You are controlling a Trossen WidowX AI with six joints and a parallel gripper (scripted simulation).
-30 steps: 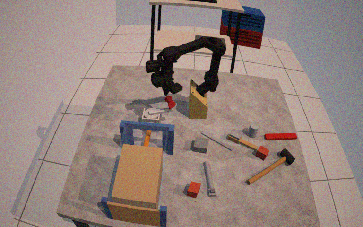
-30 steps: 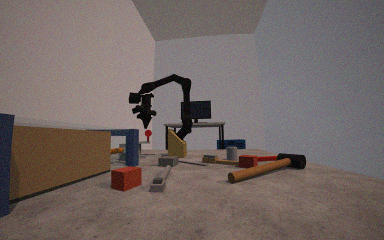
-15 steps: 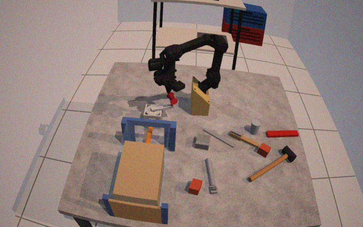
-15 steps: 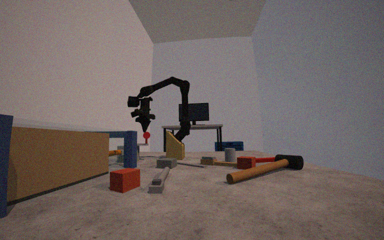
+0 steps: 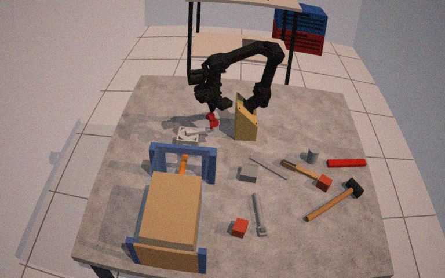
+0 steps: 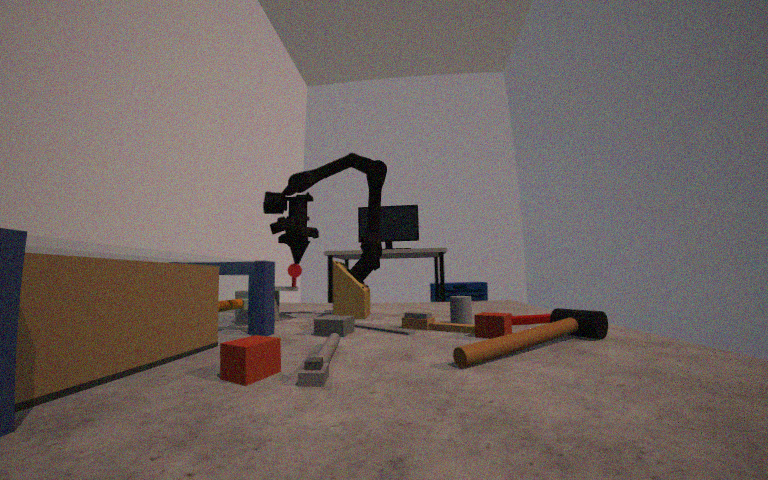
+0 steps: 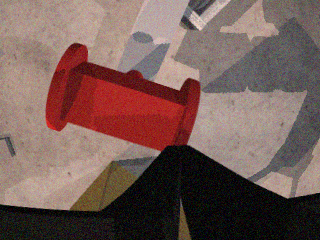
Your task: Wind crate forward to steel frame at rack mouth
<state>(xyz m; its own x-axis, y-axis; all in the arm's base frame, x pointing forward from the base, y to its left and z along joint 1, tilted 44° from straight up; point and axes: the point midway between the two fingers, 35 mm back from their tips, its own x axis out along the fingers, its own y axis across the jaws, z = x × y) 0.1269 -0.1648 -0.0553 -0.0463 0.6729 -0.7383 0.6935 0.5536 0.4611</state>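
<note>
The tan crate (image 5: 172,206) (image 6: 118,322) sits flat inside the clear-panelled cubby. A gap with an orange strap (image 5: 182,164) (image 6: 231,305) separates its front from the blue frame (image 5: 183,148) (image 6: 261,300). The strap runs toward the pale winch (image 5: 187,140). The grey handle (image 5: 199,130) lies across the winch top, its red knob (image 5: 212,120) (image 6: 294,271) (image 7: 130,112) standing up on the outer end, toward the yellow base. My gripper (image 5: 212,112) (image 6: 297,263) (image 7: 176,156) is shut and empty, fingertips just above the knob at one end. Whether they touch it is unclear.
The yellow arm base (image 5: 245,125) (image 6: 351,294) stands close beside the knob. A grey block (image 5: 248,172), thin rod (image 5: 268,168), wrench (image 5: 258,209), chisel (image 5: 305,171), grey cylinder (image 5: 312,155), red bar (image 5: 346,163), mallet (image 5: 329,204) and orange-red cubes (image 5: 240,227) (image 5: 324,182) lie on the bench.
</note>
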